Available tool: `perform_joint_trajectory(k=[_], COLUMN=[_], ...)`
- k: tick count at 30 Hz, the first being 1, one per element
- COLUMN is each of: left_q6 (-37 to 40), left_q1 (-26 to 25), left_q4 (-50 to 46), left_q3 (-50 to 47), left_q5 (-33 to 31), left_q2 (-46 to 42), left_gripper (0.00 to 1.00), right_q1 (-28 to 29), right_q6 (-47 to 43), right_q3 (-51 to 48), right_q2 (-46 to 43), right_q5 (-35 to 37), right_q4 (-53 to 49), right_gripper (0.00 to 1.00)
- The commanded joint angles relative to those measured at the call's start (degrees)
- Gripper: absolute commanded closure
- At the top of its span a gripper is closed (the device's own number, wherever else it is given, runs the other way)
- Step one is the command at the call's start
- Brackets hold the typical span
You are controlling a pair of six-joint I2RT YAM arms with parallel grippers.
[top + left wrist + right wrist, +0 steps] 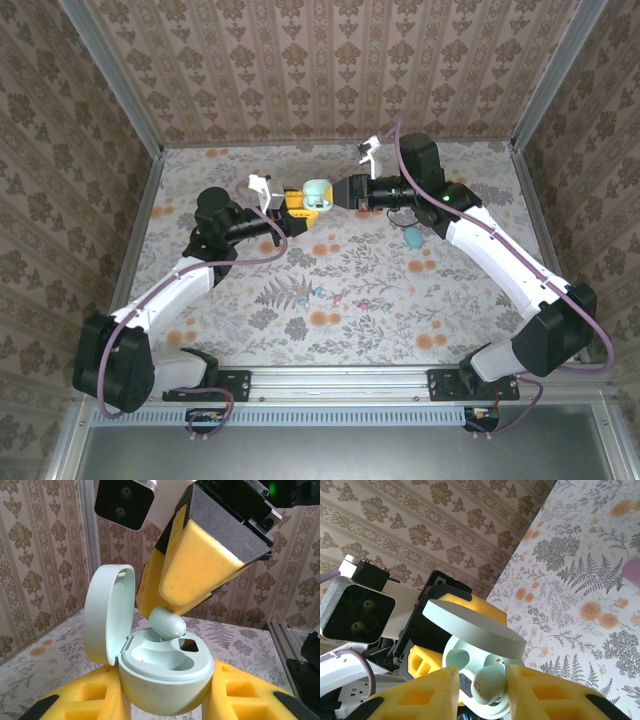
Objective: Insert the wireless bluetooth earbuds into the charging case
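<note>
Damask wallpaper panels [300, 60] enclose three sides of the work cell, and the table [250, 330] is covered with a floral-print cloth. Toward the far middle of the table the two arms meet tip to tip. The left gripper [298, 210] is clamped on the charging case [165, 680], a mint-green egg-shaped shell gripped at its lower half between both yellow foam fingers [85, 702] and held clear of the cloth. The case lid [107, 612] stands hinged open and upright at one side, exposing two moulded sockets. One mint earbud [167, 621] lies tilted at the far socket, its rounded body above the rim — not fully seated. The right gripper [483, 687] reaches in from the opposite side with its fingers straddling this earbud. In the right wrist view the jaws are parted slightly wider than the earbud, with a dark gap between it and one pad, so no clamping hold is shown. A second, teal case [413, 238] rests on the cloth near the right arm. Loose earbuds lie well apart from the grippers at mid-table: one teal [320, 292], one pinkish [338, 297], and another [368, 302] just beside them.
</note>
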Motion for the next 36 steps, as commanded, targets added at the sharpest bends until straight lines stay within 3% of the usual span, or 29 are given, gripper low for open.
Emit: perform_joint_trajectory(k=[1, 15, 24, 30, 36], left_q6=[-0.34, 0.02, 0.36, 1.23, 1.24], left_q1=[-0.24, -2.06, -2.01, -1.46, -1.16], left_q4=[2.37, 2.05, 1.36, 1.03, 1.43], left_q3=[1.77, 1.94, 1.28, -0.13, -2.09], left_q5=[0.57, 0.46, -3.11, -6.69, -8.24], left_q2=[-0.54, 0.08, -0.44, -0.98, -1.67], left_gripper=[0.69, 0.69, 0.7, 0.7, 0.7], right_q1=[0.24, 0.48, 0.51, -1.87, -5.05], right_q6=[0.32, 2.95, 2.16, 1.45, 1.79], right_q3=[1.95, 3.01, 2.88, -3.86, -13.45], right_q2=[0.07, 0.62, -1.76, -12.14, -18.62], right_q5=[0.95, 0.95, 3.28, 10.97, 26.55], right_q4=[-1.63, -1.5, -3.68, -9.79, -25.33], right_gripper=[0.67, 0.72, 0.67, 0.65, 0.66])
